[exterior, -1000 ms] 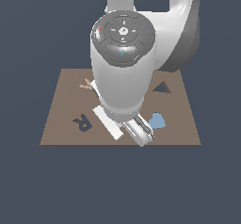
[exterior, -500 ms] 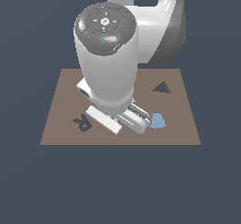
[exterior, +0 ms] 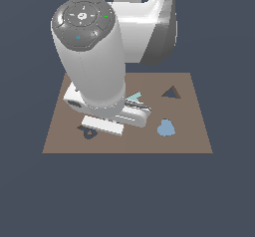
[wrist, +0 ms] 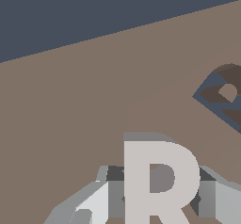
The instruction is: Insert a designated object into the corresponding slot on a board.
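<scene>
The gripper (wrist: 157,204) is clamped on the pale R block (wrist: 157,180), holding it above the brown board (exterior: 194,131). The dark R slot (wrist: 223,96) lies just beside it, off the stem-to-bowl side, its outline turned askew from the block's long axis.

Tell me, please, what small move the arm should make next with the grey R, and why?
Probably a short sideways carry to bring the R block over the R-shaped slot, then lower it. In the wrist view the gripper holds the block between its fingers, above bare board, and the slot lies off to one side, so the two are not yet aligned.
</scene>
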`<state>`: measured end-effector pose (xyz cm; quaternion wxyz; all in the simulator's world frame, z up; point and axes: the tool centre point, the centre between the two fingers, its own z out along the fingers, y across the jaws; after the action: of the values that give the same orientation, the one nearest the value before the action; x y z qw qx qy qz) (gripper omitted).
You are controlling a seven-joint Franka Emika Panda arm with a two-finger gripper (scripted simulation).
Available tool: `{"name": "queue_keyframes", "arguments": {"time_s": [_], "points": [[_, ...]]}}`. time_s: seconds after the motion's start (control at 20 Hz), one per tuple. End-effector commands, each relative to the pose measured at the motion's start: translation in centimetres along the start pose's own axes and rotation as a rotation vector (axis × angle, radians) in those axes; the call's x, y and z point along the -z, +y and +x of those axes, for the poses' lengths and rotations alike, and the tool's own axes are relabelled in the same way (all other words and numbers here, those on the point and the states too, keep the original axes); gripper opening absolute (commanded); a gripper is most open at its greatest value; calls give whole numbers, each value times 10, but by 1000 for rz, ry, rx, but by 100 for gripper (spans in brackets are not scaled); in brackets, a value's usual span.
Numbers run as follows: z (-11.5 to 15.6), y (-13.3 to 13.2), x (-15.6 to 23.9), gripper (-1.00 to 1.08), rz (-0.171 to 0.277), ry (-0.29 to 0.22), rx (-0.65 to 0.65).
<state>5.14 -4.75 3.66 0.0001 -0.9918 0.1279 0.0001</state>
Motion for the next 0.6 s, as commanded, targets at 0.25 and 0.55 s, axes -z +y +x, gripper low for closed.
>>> {"name": "queue_keyframes", "arguments": {"time_s": [0.25, 0.55], "points": [[7, 24, 1, -100, 0, 1, 269], [17, 41, 2, -100, 0, 1, 480]]}}
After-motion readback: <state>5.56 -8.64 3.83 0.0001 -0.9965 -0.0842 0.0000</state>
